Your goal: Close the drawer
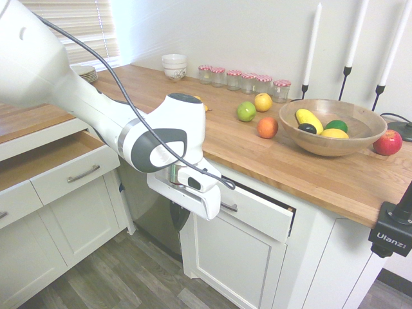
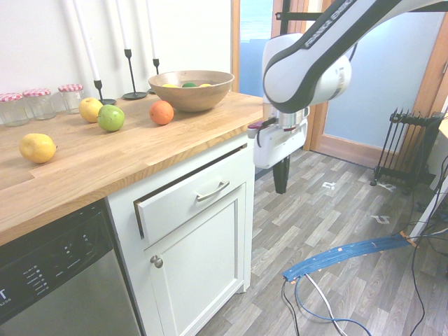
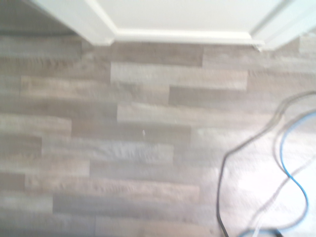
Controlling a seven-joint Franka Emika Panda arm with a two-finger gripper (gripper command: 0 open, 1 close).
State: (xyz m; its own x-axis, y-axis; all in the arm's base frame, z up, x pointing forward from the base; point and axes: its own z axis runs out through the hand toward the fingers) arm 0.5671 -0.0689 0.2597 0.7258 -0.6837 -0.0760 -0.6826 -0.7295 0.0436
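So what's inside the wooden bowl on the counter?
Round wooden bowl holds a yellow fruit, a green one, another yellow and something dark; anything beneath is hidden.

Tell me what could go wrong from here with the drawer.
1. The white-fronted drawer under the wooden counter looks slightly ajar, with a dark gap above it, so the job may be left unfinished.
2. The shut gripper hangs clear of the curved metal handle; a fresh push could glance off it.
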